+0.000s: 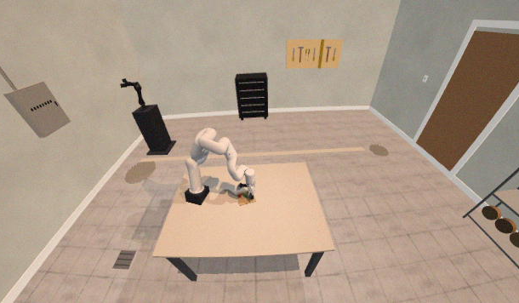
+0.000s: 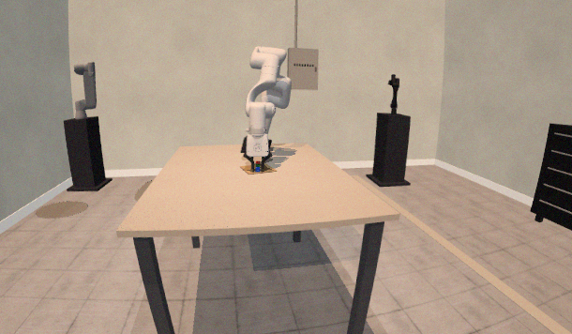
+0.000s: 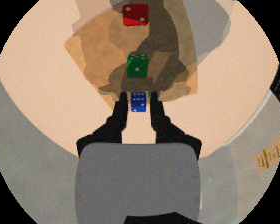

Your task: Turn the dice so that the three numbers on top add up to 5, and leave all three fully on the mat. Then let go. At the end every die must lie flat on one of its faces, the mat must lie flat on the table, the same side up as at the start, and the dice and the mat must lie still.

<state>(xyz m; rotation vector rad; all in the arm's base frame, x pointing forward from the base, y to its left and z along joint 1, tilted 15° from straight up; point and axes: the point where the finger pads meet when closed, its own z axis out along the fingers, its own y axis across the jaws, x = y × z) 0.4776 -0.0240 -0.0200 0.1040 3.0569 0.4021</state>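
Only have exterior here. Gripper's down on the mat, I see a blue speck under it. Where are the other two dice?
Observer: Wrist view shows them in a row beyond the blue die: the green die next, the red die farthest, both on the mat.
Operator: Is blue clamped?
Observer: No. The gripper is open; its fingers flank the blue die with a sliver of gap on each side.
Operator: Blue fully on the mat?
Observer: Cannot tell. It sits at the mat's near edge, and the fingers hide that edge.
Operator: Top numbers?
Observer: Pips show as pale dots on all three, but they are too blurred to count.
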